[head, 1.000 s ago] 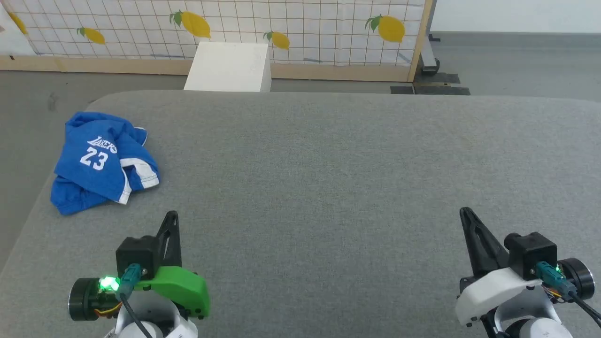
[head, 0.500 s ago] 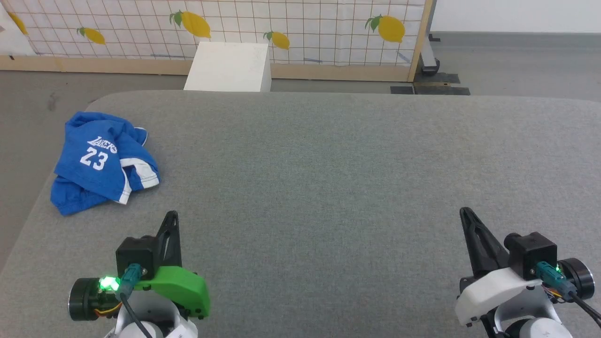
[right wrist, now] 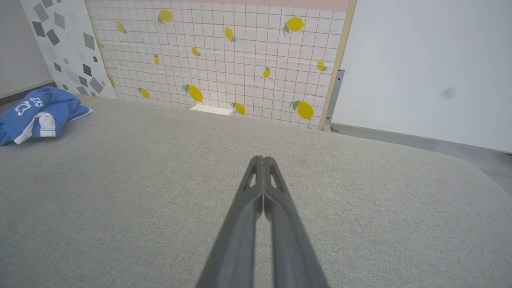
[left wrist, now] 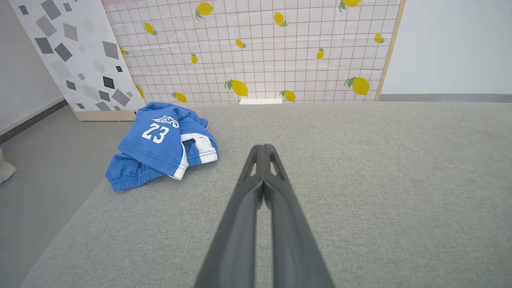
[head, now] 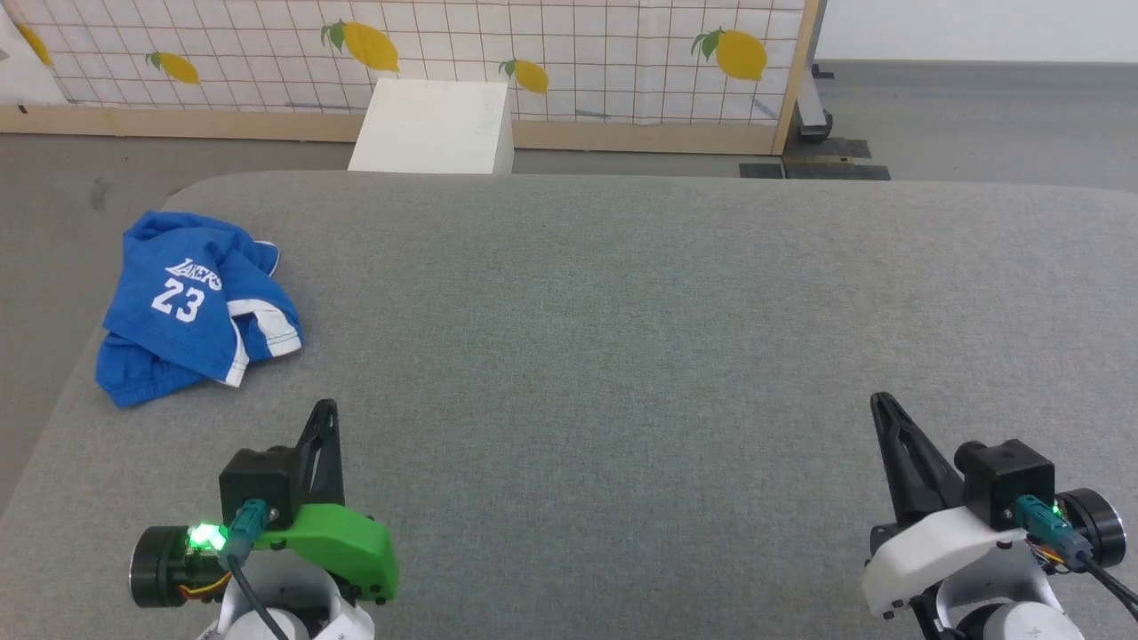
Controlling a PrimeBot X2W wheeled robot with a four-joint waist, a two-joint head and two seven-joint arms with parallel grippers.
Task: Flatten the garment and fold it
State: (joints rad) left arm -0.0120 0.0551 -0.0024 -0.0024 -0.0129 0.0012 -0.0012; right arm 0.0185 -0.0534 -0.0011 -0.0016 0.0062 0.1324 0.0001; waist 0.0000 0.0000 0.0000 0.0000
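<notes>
Bright blue shorts [head: 191, 307] lie crumpled near the far left edge of the grey table [head: 622, 338], the white "LAKERS 23" print facing up and a white hem showing. They also lie ahead and to the left in the left wrist view [left wrist: 162, 144] and at the far left of the right wrist view [right wrist: 38, 110]. My left gripper [head: 327, 411] rests shut at the lower left, short of the shorts and to their right, its fingers pressed together [left wrist: 263, 150]. My right gripper [head: 880, 404] sits shut at the lower right, far from the shorts, holding nothing [right wrist: 263, 160].
A white box [head: 436, 124] stands on the floor behind the table's far edge. A lemon-print grid panel [head: 569, 53] with a wooden frame runs along the back. The table's left edge drops to grey floor [head: 53, 231] close beside the shorts.
</notes>
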